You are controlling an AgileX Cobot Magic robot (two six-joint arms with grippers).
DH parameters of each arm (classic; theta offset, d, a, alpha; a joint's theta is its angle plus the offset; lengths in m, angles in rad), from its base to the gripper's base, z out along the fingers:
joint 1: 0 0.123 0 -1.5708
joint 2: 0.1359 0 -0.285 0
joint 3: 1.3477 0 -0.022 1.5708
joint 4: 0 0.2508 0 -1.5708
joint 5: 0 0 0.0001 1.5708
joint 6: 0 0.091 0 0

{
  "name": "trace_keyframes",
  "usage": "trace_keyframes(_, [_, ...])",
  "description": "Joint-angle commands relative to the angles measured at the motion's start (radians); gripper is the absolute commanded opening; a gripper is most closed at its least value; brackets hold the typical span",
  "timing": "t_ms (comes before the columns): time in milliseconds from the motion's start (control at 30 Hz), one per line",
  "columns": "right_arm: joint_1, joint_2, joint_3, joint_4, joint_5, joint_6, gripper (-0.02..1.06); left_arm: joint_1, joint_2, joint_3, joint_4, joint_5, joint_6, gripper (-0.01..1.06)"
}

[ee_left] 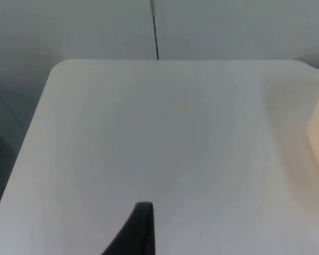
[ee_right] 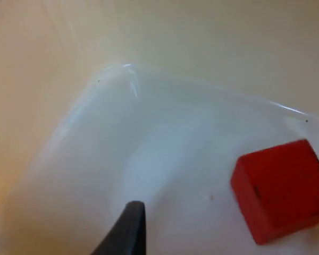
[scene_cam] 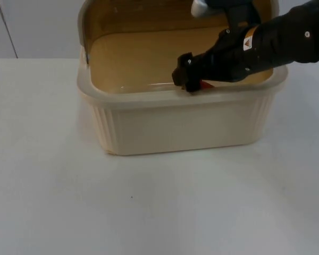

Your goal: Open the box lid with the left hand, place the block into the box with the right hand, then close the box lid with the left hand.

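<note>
The box (scene_cam: 181, 125) sits mid-desk (scene_cam: 149, 212), lid (scene_cam: 149, 16) already raised. My right pincer (scene_cam: 187, 79) reaches inside over the red block (ee_right: 280, 188) lying loose on the floor, so I judge it released; finger spread unclear. My left pincer waits beside the box; its spread I cannot tell.

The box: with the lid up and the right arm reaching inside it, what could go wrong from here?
1. The right tool is low inside the box, close to the front wall; pulling out carelessly could catch the rim and shift the box.
2. The red block lies on the floor near the tool; a sideways pull could push it.
3. The lid stands open above the arm; closing early would hit it. The left tool waits over the table.
</note>
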Motion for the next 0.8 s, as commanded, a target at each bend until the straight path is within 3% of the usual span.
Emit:
trace_keyframes(0, [-0.003, -0.028, -0.006, 0.009, 0.022, -0.009, 1.05, -0.007, 0.000, 0.006, 0.008, -0.003, -0.010, 1.05])
trace_keyframes(367, [-0.001, -0.197, -0.006, 0.010, 0.144, -0.038, 1.05, -0.007, 0.000, 0.006, 0.008, -0.017, -0.010, 1.05])
trace_keyframes(533, [0.016, -0.305, 0.004, 0.010, 0.269, -0.066, 1.05, -0.007, 0.000, 0.006, -0.004, -0.025, -0.010, 1.05])
trace_keyframes(767, [0.059, -0.427, 0.077, 0.010, 0.304, -0.063, 1.05, -0.007, 0.000, 0.006, -0.007, -0.025, -0.010, 1.05])
